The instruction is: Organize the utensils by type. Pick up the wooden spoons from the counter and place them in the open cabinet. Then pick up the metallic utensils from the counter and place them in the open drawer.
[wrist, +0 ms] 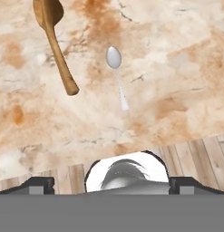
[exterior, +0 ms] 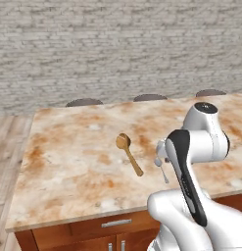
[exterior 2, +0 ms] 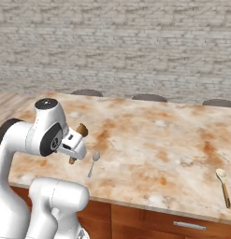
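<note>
One wooden spoon lies on the marbled counter with its bowl toward the far side, seen close at the upper left of the hand view. Just right of it rests a small silver teaspoon. A second wooden spoon lies near the counter's front edge, far to the right. My gripper hovers above the counter's near edge, short of the first spoon and the teaspoon. Its fingers stand wide apart, open and empty. The cabinet is in view, with no drawer open.
Closed reddish-brown fronts with silver handles run below the counter's near edge. Dark round stool tops peek over the far edge before a grey brick wall. Wooden floor lies to the left.
</note>
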You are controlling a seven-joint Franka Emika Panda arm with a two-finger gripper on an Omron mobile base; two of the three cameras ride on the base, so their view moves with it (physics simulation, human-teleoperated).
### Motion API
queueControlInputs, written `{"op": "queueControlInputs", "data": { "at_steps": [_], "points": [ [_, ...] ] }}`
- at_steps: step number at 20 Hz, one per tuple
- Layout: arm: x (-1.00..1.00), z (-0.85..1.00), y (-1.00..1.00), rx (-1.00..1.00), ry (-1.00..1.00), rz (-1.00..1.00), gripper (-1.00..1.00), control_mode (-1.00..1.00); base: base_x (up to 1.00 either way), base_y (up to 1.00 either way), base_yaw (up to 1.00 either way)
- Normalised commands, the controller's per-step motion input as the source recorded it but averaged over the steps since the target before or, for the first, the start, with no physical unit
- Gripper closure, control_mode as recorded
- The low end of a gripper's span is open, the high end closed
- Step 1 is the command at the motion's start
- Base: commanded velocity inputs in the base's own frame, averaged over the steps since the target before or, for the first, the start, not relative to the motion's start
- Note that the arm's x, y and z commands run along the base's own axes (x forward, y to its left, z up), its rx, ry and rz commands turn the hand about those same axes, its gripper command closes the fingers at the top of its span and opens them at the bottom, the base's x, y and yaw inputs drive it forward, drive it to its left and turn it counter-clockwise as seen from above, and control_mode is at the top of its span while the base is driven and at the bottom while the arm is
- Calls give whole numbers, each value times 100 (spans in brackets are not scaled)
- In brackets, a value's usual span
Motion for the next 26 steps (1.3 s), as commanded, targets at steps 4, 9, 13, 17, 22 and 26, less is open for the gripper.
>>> {"op": "queueControlInputs", "data": {
  "at_steps": [4,9,13,17,22,26],
  "points": [
    [11,-13,-6,0,4,-3,-100,-100,0,0,0],
    [10,-20,-15,0,4,0,-100,-100,0,0,0],
    [10,-11,-7,0,10,0,-100,-100,0,0,0],
    [14,-13,0,0,10,0,-100,-100,0,0,0],
    [30,-19,0,0,5,0,-100,-100,0,0,0],
    [35,-26,-5,0,0,0,-100,-100,0,0,0]
  ]
}}
